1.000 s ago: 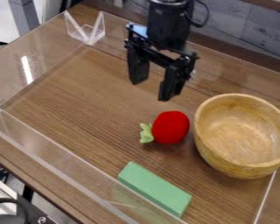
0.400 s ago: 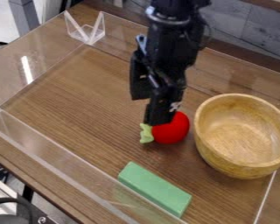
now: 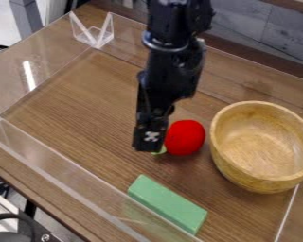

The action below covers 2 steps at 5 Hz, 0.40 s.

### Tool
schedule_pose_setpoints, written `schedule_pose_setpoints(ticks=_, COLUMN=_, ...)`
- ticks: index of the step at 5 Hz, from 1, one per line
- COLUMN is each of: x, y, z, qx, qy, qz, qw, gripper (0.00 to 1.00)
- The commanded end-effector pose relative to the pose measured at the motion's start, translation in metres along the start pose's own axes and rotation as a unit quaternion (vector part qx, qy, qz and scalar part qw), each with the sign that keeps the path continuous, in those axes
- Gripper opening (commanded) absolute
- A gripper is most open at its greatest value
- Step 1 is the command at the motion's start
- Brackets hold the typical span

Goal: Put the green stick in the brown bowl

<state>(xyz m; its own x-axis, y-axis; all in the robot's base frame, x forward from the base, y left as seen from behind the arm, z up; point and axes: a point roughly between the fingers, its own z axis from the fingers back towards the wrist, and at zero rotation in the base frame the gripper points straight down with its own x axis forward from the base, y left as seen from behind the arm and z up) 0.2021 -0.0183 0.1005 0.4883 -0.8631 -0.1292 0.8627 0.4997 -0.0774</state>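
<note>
Down at the green stick (image 3: pixel 167 204) now, lying flat on the wooden table (image 3: pixel 79 104), in front of the brown bowl (image 3: pixel 261 146) and off to its left, as seen by the camera. Outside the bowl, apart from its rim, and slanting from upper left to lower right in the view.

Over to the black gripper (image 3: pixel 147 112), hanging to the left of the bowl, just to the left of the red fruit in the view. Open, with a gap between the fingers, and not gripping the stick. Pointing down toward the table, with the nearer fingertip close to the fruit's left side in the view. Hard to tell from here about any contact with the fruit, or about the exact height over the table.

And relative to those fingers? Seen with the stick nearer the camera, below them in the view, apart from both and outside the gap.

Right beside the bowl, on its left, the red fruit (image 3: pixel 185 138), with a bit of green leaf showing by the fingertip. Far beyond the bowl, at upper left, a see-through plastic piece (image 3: pixel 94 30). Well to the bowl's left, at the near corner, a dark cable (image 3: pixel 26 223).
</note>
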Motion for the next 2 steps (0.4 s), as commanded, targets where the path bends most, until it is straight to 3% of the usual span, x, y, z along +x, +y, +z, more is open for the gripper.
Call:
schedule_pose_setpoints(ticks=1, x=0.0, y=-0.002, z=0.001, qx=0.024, qy=-0.007, qz=-0.101, qw=0.9946, gripper=1.0)
schedule_pose_setpoints(ticks=2, x=-0.003, y=-0.005, z=-0.011, qx=0.03, qy=-0.007, qz=-0.168, qw=0.9852, gripper=1.0)
